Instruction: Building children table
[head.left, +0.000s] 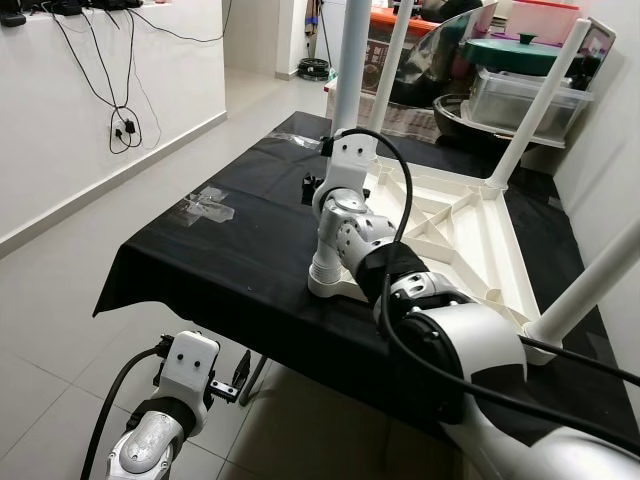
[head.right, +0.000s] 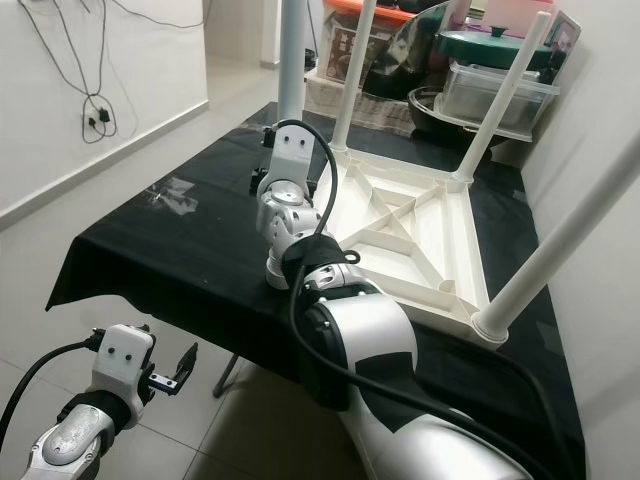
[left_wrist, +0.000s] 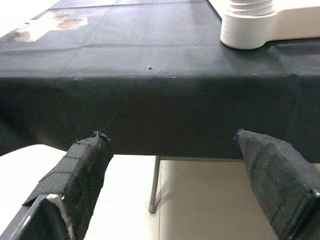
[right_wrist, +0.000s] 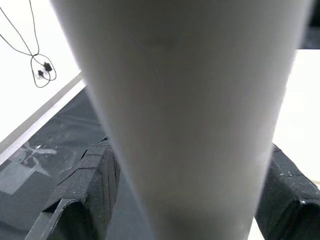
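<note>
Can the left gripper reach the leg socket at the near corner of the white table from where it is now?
Probably yes. The left gripper hangs open below the cloth's edge, the socket straight ahead above it. It would have to rise first.

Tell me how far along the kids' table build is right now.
Three white legs already stand in the upturned tabletop. The right gripper holds a fourth leg at the near-left corner. No leg is missing. The left gripper is open, below the table edge.
</note>
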